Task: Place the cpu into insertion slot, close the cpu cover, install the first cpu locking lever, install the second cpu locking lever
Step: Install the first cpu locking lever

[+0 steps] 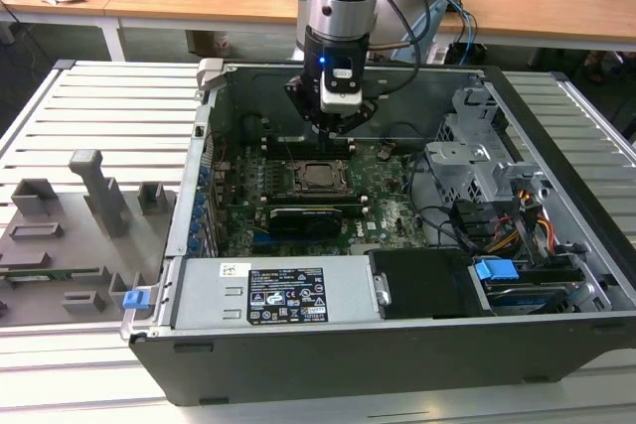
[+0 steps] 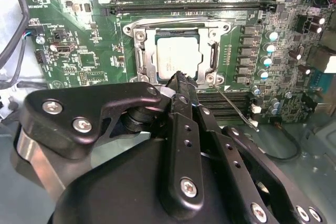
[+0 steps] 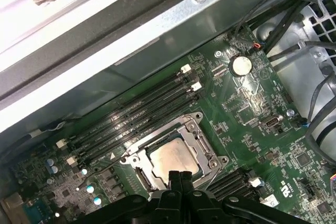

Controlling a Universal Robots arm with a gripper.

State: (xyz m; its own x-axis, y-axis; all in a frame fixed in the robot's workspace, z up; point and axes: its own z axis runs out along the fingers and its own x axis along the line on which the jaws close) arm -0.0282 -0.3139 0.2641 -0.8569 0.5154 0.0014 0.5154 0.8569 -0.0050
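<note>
The cpu [image 2: 178,56] lies seated in the insertion slot [image 2: 140,59] near the motherboard's [image 2: 73,61] middle, the cpu cover [image 2: 216,56] framing it. The hand [image 2: 180,80] hovers directly above its near edge, fingertips pressed together, holding nothing.

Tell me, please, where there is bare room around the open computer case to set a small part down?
Bare slatted tabletop lies behind the grey fixture blocks, left of the computer case, and again beyond the case on the exterior view's right. Inside it is crowded: the gripper hangs over the cpu, and cables fill the drive bay side.
</note>
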